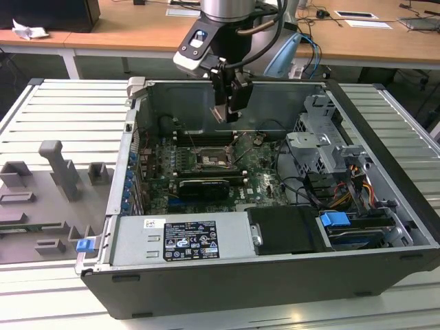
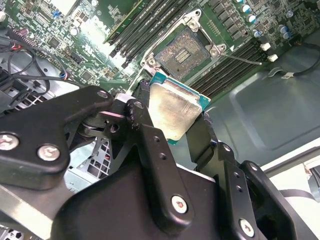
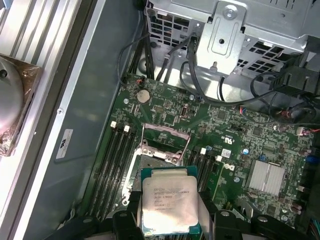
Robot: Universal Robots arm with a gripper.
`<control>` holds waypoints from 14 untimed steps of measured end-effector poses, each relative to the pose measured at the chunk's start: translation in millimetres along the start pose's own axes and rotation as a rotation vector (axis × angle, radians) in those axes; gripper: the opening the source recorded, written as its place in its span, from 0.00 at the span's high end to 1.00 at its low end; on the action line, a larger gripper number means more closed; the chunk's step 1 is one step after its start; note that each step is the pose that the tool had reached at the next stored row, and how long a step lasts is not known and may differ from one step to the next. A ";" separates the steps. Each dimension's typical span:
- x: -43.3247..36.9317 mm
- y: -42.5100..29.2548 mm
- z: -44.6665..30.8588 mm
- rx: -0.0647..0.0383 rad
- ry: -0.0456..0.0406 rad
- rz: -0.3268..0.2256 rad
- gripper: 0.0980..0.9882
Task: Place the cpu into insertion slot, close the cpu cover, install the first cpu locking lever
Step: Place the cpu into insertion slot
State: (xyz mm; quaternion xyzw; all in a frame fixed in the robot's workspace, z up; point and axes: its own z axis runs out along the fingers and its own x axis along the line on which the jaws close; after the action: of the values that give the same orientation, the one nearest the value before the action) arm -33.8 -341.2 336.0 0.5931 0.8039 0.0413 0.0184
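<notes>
The black two-fingered gripper (image 1: 229, 110) is clenching the small flat silver-beige square cpu (image 2: 172, 112) by its edges, holding it above the green motherboard's open square insertion slot (image 2: 182, 50), directly beneath, well apart.

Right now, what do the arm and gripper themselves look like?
The arm ends in a silver-grey cylinder, with a pale blue cap behind it. A pale grey box with a dark face sits at the wrist, and black cables loop past. The gripper is matte black: flat bar links joined by silver screws.
</notes>
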 end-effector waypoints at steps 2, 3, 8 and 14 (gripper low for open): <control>0.0 -0.1 1.1 0.000 -0.0001 0.000 0.51; 0.0 -0.1 1.6 0.000 0.0000 0.000 0.51; -0.1 -0.4 4.2 0.000 -0.0001 0.000 0.51; -0.1 -0.5 6.1 0.000 -0.0001 0.000 0.51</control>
State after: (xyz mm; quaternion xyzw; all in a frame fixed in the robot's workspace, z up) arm -33.8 -341.2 329.8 0.5931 0.8039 0.0412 0.0184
